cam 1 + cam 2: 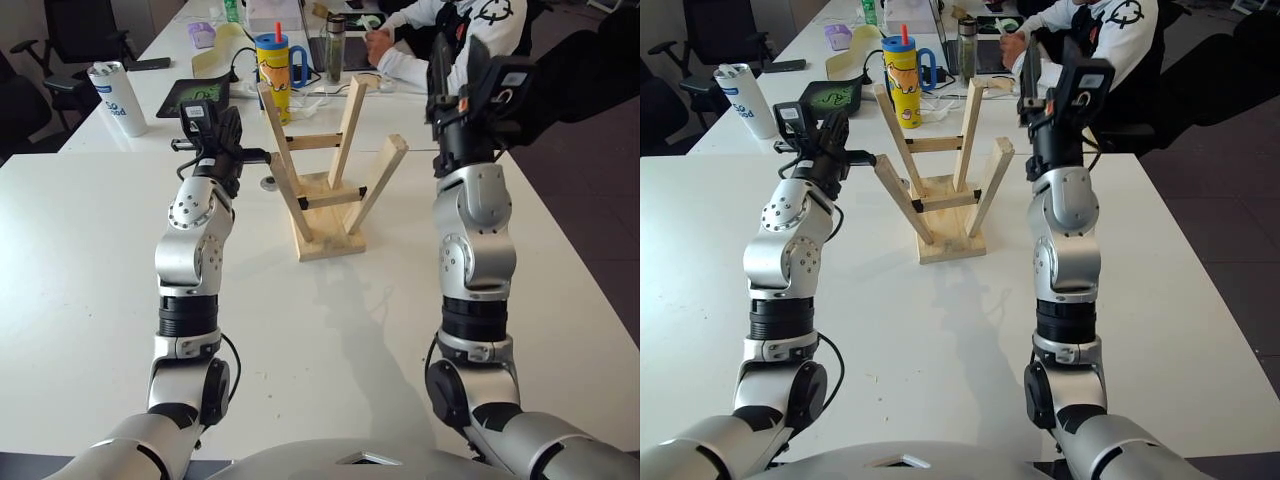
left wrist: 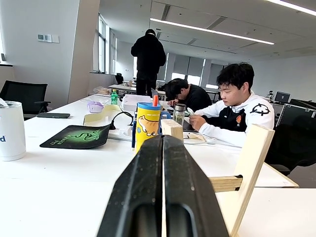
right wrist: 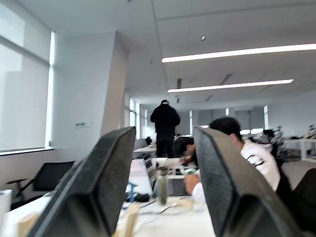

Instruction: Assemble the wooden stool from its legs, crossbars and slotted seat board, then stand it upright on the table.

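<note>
stool (image 1: pixel 330 198) rests legs-up just beside the clenched, empty left fingers (image 2: pixel 143 197); right fingers (image 3: pixel 98 187) spread, higher, farther.

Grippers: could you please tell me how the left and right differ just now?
The left gripper is fully shut; the right gripper is wide open. The left gripper sits low beside a leg of the upturned stool; the right gripper is raised higher, clear of it. Both are dark and hold nothing.
</note>
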You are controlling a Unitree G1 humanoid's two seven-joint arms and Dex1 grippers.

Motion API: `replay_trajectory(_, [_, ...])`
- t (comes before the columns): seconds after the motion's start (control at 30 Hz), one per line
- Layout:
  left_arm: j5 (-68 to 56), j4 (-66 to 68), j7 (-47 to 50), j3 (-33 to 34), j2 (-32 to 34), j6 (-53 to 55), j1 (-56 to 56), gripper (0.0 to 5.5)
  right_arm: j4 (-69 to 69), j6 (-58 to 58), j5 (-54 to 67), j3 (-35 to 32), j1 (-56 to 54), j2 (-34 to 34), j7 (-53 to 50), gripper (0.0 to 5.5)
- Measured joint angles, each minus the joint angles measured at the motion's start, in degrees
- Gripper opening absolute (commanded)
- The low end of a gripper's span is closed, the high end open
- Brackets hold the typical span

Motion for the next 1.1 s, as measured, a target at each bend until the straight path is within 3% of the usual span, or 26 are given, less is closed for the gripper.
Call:
replay_trajectory(0.13, [-0.01,-0.02,0.14,0.59,0.01,-0.95,0.46,0.00,16.91,1.23,-2.79,-2.05,0.19,-5.46,-0.78,2.15])
replay_trajectory(0.23, [0.18,0.10,1.48,1.55,-0.01,-1.62,1.00,0.00,29.46,3.15,-2.54,-0.71,1.09,-7.64,6.00,2.15])
replay_trajectory(0.33, [-0.80,0.23,2.25,3.53,-0.51,-1.60,3.17,0.00,32.16,3.27,-1.97,3.01,2.04,-7.78,14.31,2.15])
replay_trajectory(0.47, [-13.80,-2.27,2.69,11.69,-4.01,0.02,1.57,0.00,29.09,2.88,0.19,8.61,5.08,-6.12,25.01,2.15])
replay_trajectory(0.67, [-14.02,-0.08,4.69,15.81,-0.55,0.75,2.46,0.00,11.64,2.35,4.94,19.83,12.84,-8.01,44.30,2.15])
replay_trajectory(0.77, [-13.55,0.45,5.46,18.96,2.90,0.28,4.01,0.00,7.21,4.56,6.28,25.31,16.95,-7.56,48.77,2.15])
replay_trajectory(0.97, [-10.39,3.43,3.53,19.69,10.06,-0.49,5.61,0.00,5.91,5.65,5.21,23.35,17.20,-4.07,41.27,2.15])
replay_trajectory(1.1, [-5.54,7.02,0.08,14.34,12.61,1.88,11.85,0.00,4.25,10.35,6.37,23.56,17.22,-13.36,50.61,2.15])
